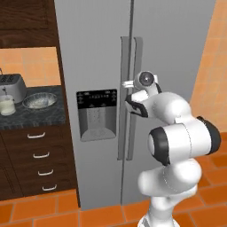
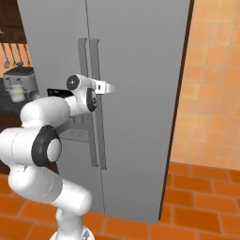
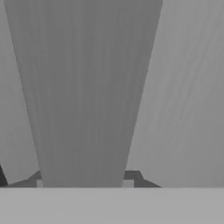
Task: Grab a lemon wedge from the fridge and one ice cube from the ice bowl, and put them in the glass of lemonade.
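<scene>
The grey fridge (image 1: 97, 53) stands with both doors closed. My gripper (image 1: 135, 85) sits at the right door's long vertical handle (image 1: 137, 133), one finger on each side of it and pressed against it. From the right base view, the gripper (image 2: 99, 87) grips that handle (image 2: 99, 140) at mid height. In the hand view the handle (image 3: 83, 87) runs up the middle with the gripper (image 3: 85, 179) astride it. On the counter to the left are the ice bowl (image 1: 40, 100) and the glass of lemonade (image 1: 6, 105). The lemon wedge is out of view.
A silver toaster (image 1: 12, 86) stands behind the glass on the dark counter (image 1: 40, 116). Drawers (image 1: 37, 155) sit under the counter. A black dispenser panel (image 1: 96, 113) is in the fridge's left door. An orange tiled wall (image 2: 211, 84) runs along the fridge's right side.
</scene>
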Controlling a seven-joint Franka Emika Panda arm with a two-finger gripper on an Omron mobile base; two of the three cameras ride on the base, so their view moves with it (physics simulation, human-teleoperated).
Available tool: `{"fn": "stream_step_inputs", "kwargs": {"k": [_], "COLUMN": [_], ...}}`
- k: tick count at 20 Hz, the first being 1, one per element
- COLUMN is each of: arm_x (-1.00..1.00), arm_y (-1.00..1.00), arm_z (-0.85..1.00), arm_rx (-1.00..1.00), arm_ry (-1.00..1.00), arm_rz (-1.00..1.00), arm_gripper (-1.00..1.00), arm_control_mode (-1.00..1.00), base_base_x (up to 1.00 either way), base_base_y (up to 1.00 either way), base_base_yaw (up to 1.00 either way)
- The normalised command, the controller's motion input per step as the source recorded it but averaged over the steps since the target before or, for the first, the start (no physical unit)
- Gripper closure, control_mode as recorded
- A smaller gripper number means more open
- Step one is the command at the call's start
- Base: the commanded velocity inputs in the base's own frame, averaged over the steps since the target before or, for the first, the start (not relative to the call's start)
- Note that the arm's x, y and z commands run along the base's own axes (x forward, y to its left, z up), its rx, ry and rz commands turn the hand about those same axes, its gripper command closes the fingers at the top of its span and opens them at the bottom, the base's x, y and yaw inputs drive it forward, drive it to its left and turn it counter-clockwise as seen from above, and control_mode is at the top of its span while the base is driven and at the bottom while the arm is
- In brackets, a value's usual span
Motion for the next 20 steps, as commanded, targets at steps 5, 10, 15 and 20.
{"fn": "stream_step_inputs", "kwargs": {"k": [5, 10, 15, 20], "arm_x": [-0.60, -0.78, -0.81, -0.80], "arm_y": [-0.90, -0.91, -0.75, -0.78], "arm_z": [0.16, 0.08, 0.00, 0.00], "arm_rx": [0.03, 0.03, 0.00, 0.00], "arm_ry": [0.24, 0.19, 0.15, 0.23], "arm_rz": [-0.04, -0.01, -0.05, -0.10], "arm_gripper": [1.00, 1.00, 1.00, 1.00], "arm_control_mode": [-1.00, -1.00, -1.00, -1.00], "base_base_x": [0.00, 0.00, 0.00, 0.00], "base_base_y": [0.00, 0.00, 0.00, 0.00], "base_base_yaw": [0.00, 0.00, 0.00, 0.00]}}
